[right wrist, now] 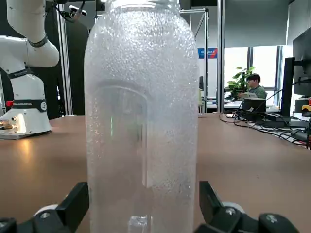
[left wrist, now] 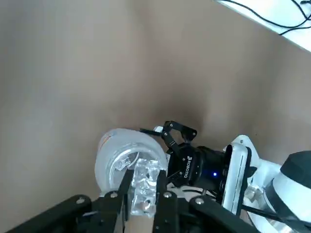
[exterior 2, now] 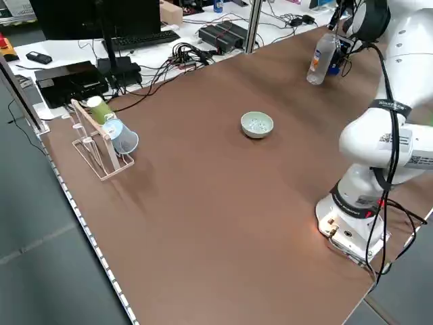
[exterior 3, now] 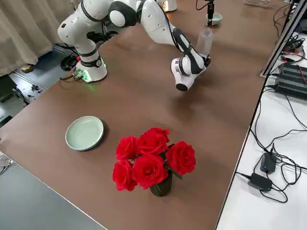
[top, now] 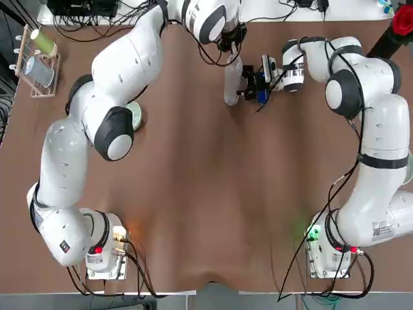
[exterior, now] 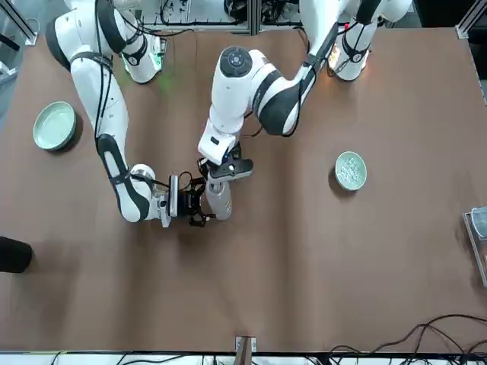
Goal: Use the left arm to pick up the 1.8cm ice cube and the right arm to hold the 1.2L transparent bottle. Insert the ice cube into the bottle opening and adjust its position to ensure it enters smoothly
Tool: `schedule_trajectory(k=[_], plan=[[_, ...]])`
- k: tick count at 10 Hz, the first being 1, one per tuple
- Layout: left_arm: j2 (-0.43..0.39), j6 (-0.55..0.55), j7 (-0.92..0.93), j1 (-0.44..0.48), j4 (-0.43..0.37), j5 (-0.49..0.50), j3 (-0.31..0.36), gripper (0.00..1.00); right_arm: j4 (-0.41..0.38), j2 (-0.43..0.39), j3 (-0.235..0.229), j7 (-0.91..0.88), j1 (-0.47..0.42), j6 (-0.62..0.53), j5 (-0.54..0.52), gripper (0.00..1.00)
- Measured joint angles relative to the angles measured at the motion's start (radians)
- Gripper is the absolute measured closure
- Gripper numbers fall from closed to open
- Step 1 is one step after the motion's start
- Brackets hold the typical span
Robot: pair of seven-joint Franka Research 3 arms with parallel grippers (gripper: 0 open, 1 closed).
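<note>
Just over the bottle (left wrist: pixel 108 167), pinching ice (left wrist: pixel 145 189) tight in the left end effector (left wrist: pixel 145 174) and gripping the bottle in the right end effector (right wrist: pixel 143 188), with one bit (right wrist: pixel 137 223) already inside and the pinched ice left to drop in.

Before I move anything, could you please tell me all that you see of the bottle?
The bottle is clear, seemingly plastic, with a rounded shoulder and droplets over its upper wall. It stands upright between the right gripper's fingers, which grip its sides. What looks like a piece of ice shows low inside. The left gripper holds ice over its uncapped top; contact with the rim is unclear.
</note>
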Motion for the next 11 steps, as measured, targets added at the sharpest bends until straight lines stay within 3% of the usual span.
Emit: schedule_trajectory(k=[11], plan=[[0.008,-0.002,0.0,-0.012,-0.022,0.0,0.004,0.78,0.0,0.0,0.0,0.0,0.0,0.0,0.0,0.0]])
